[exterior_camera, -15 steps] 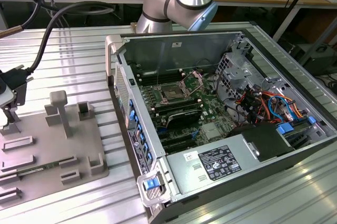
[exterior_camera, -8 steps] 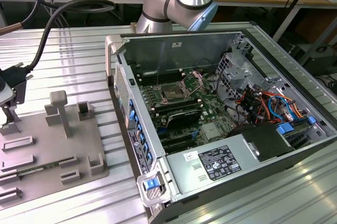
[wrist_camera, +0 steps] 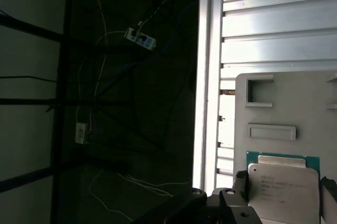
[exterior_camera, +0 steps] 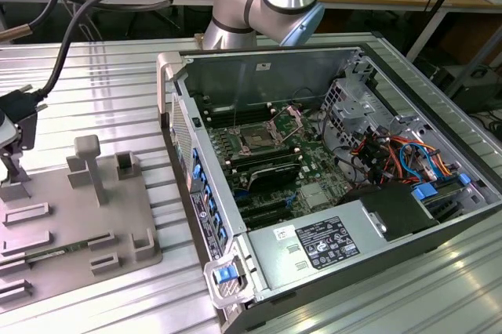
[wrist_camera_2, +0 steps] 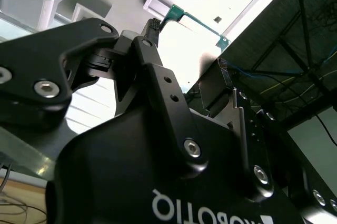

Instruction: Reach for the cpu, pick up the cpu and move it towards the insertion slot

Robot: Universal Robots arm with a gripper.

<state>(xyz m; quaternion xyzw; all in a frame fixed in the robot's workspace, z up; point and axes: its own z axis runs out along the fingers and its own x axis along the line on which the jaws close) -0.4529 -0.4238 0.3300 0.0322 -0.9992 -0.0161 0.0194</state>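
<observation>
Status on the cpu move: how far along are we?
Done: the reach. The gripper is at the grey tray, right on the cpu. In hand: the pick; whether the cpu is gripped or off the tray can't be told. Left: the carry. The insertion slot in the open case is empty, towards the exterior view's right of the tray.

Exterior view above case [exterior_camera: 259, 75] and tray [exterior_camera: 74, 208], wrist views close on cpu [wrist_camera: 284, 190]

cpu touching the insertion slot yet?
Apart. The exterior view shows the insertion slot bare, brownish centre exposed, inside the case. The first wrist view shows the cpu in front of the grey tray.
</observation>
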